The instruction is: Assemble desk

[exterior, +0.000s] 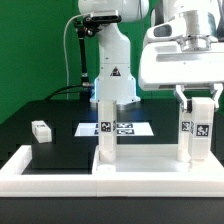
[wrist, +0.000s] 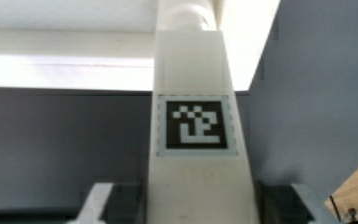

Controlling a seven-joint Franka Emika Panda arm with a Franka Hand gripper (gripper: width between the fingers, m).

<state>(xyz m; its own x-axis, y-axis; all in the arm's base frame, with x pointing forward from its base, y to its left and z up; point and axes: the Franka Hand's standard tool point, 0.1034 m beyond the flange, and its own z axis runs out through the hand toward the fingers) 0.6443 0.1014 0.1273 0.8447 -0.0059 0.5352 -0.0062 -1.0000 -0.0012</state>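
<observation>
Now, leg (exterior: pixel 196 135) upright, btwn fingers (exterior: pixel 181 100)

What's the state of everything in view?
White plastic tabletop with raised rims: flat, carrying two upright legs.
White square-section leg at the exterior view's left: upright, ungripped.
White square-section leg at the exterior view's right: upright, between tool fingers.
Third white square-section leg, off the tabletop: lying loose.
Tool: straddling the right leg; closure unclear.
</observation>
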